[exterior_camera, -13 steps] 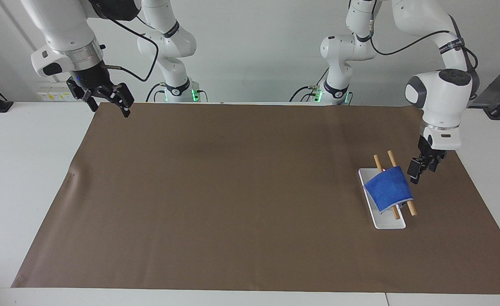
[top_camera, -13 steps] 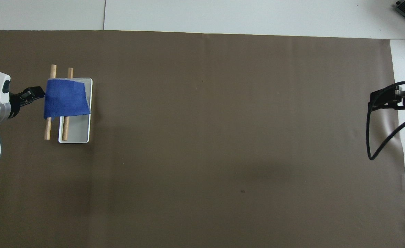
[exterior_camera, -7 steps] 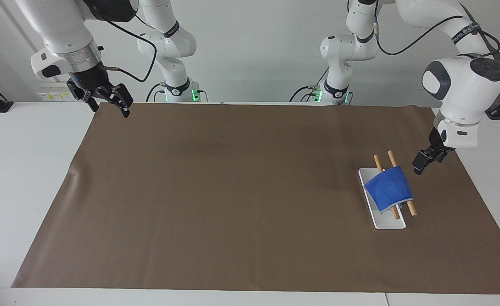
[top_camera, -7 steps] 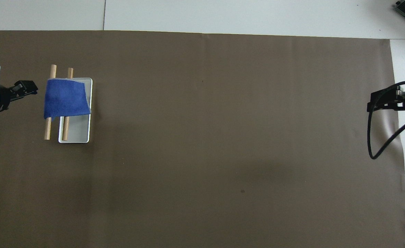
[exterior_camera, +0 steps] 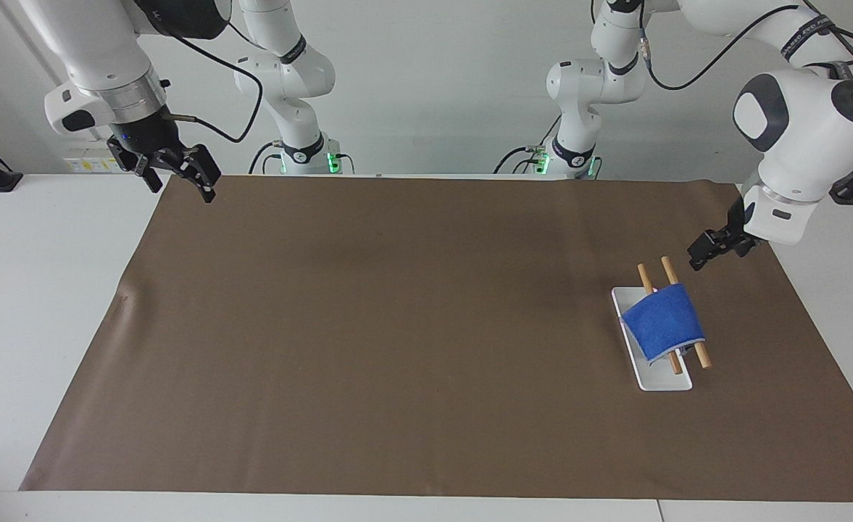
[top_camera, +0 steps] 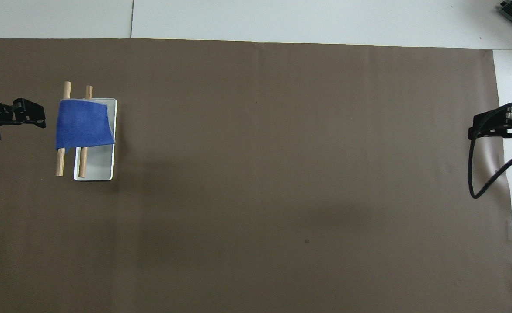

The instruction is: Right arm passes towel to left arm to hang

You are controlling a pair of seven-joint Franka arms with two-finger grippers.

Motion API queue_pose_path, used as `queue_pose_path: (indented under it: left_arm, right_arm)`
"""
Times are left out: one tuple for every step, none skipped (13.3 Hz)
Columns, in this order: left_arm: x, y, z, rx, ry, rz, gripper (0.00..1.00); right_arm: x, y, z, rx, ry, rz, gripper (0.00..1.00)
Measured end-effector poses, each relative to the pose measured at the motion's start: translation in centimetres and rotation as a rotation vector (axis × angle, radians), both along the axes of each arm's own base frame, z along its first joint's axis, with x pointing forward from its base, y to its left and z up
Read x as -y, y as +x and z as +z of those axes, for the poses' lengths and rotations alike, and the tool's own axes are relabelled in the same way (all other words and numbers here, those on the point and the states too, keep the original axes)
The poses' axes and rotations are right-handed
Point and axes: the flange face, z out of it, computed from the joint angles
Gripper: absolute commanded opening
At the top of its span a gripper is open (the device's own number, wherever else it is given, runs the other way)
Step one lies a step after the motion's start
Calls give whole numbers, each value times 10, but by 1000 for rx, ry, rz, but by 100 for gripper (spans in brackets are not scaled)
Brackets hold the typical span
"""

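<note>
The blue towel (exterior_camera: 664, 322) hangs draped over two wooden rods (exterior_camera: 667, 270) of a small rack on a white base (exterior_camera: 662, 380), toward the left arm's end of the table. It also shows in the overhead view (top_camera: 83, 124). My left gripper (exterior_camera: 698, 259) is open and empty in the air beside the rack, clear of the towel; it also shows in the overhead view (top_camera: 41, 118). My right gripper (exterior_camera: 182, 187) is open and empty, up over the mat's corner at the right arm's end; it also shows in the overhead view (top_camera: 473, 127).
A brown mat (exterior_camera: 397, 326) covers most of the white table (exterior_camera: 42, 304). A slack black cable (top_camera: 482, 182) loops down from the right wrist.
My left gripper has risen and drawn away from the towel's edge toward the left arm's end of the table. The right gripper has shifted slightly toward its own end. The towel has not moved.
</note>
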Motion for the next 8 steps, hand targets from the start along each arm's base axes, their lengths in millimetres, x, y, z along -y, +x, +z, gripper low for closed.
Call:
queue_pose_path:
  left_arm:
    - [10, -3, 9, -12, -6, -15, 100]
    - [19, -7, 18, -20, -15, -28, 100]
    - [25, -11, 27, -24, -25, -38, 100]
    - [32, -16, 35, -22, -34, -50, 100]
    - [39, -23, 45, -16, -40, -63, 100]
    - [44, -30, 55, -13, -42, -72, 100]
    - [46, -37, 64, -14, -42, -77, 100]
    - [46, -45, 71, -14, -43, -78, 100]
  right_arm:
    - [3, 0, -2, -4, 0, 9, 100]
    - [8, -1, -5, -10, 1, 18, 100]
    - [14, -3, -8, -17, 2, 26, 100]
    - [17, -5, -10, -20, 3, 29, 100]
    - [19, -6, -10, -21, 4, 28, 100]
    - [18, -8, -10, -21, 4, 29, 100]
    - [17, -8, -9, -20, 4, 32, 100]
    - [15, -9, -9, -19, 5, 34, 100]
